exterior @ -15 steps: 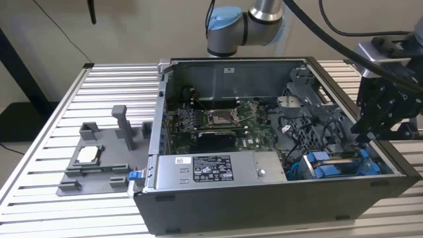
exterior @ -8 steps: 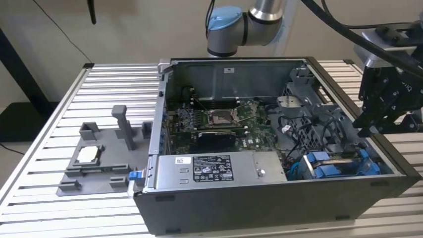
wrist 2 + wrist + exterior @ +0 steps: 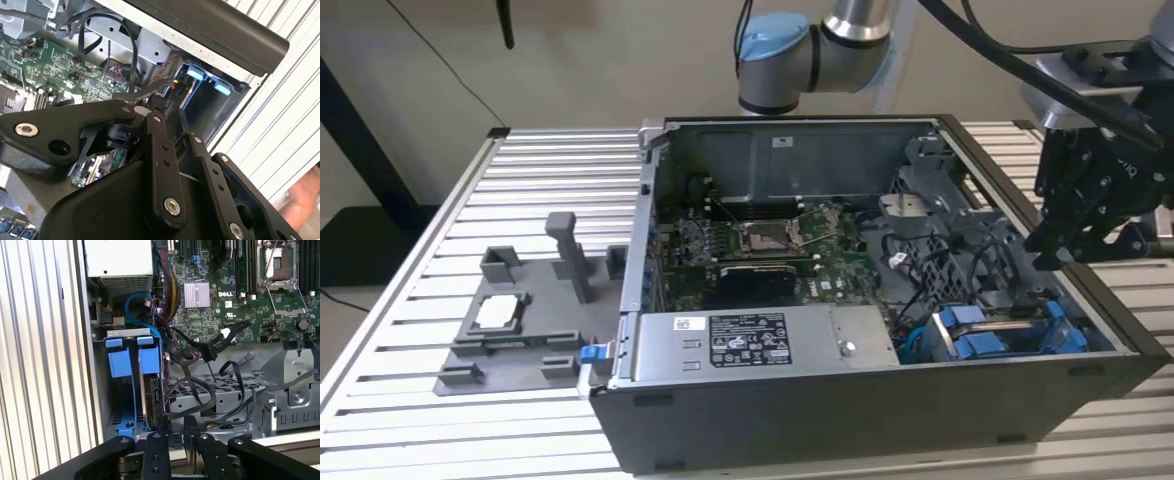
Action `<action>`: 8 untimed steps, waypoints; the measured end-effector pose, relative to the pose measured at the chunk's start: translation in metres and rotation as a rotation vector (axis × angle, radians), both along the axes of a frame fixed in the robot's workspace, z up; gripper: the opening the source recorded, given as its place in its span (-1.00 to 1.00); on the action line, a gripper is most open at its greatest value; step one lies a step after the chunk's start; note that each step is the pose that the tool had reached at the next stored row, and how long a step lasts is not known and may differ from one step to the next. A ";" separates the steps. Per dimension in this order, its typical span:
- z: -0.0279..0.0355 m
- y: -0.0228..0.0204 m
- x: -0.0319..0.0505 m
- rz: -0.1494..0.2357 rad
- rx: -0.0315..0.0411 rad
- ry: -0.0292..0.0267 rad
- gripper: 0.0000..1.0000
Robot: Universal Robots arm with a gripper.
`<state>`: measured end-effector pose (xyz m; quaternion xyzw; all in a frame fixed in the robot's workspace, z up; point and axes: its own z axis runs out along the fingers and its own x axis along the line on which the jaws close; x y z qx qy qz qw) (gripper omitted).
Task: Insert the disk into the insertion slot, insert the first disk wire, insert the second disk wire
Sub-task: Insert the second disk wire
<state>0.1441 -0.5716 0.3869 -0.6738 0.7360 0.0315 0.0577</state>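
The whole setup sits on a table (image 3: pixel 520 170) made of ribbed aluminium slats, pale silver, grooves running side to side in the exterior view. You can spot the same slats (image 3: pixel 40 365) next to the case wall in both wrist views.

Two things sit straight on it. The open computer case (image 3: pixel 854 420), dark grey with its top side uncovered, takes up the middle and everything out toward 3 o'clock. At 9 o'clock, just beside it, there's a flat grey fixture plate (image 3: pixel 520 345) with a few upright posts and brackets. Can't tell if the plate actually touches the case.
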 end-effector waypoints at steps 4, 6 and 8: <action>0.0000 0.0112 -0.0055 0.000 -0.0001 -0.0022 -0.45; 0.0000 0.0164 -0.0085 0.000 0.0001 -0.0028 -0.45; 0.0000 0.0203 -0.0122 0.000 0.0000 -0.0030 -0.45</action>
